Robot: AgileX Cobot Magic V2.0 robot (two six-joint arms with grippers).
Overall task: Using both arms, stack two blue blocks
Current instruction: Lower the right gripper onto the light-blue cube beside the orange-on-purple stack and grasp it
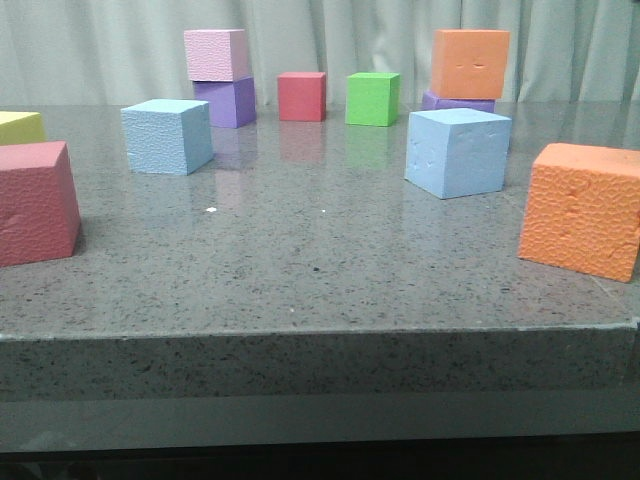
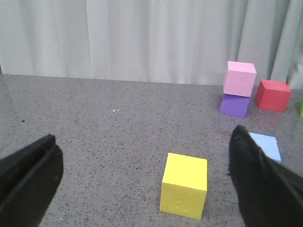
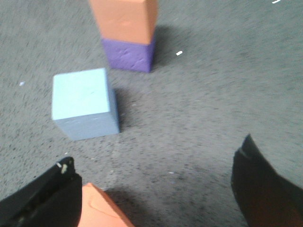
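1. The surface (image 1: 300,260) is speckled grey stone with a thick front edge.
2. 2 blue blocks rest on it, well apart: the pebbled one (image 1: 167,136) at left, the dented one (image 1: 458,152) at right.
3. At the back stand a purple cube (image 1: 226,102) under a pink one, a red cube (image 1: 302,96), a green cube (image 1: 372,98), and another purple cube (image 1: 457,102) under an orange one.
4. Near the edges lie a yellow cube (image 1: 20,127), a dark red cube (image 1: 36,202) and an orange cube (image 1: 583,210).

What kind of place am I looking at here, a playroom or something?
More likely a robot test setup than a playroom: coloured foam cubes, including two blue blocks, spread on a grey speckled table, a plain pale curtain as backdrop, and black gripper fingers in the wrist views.
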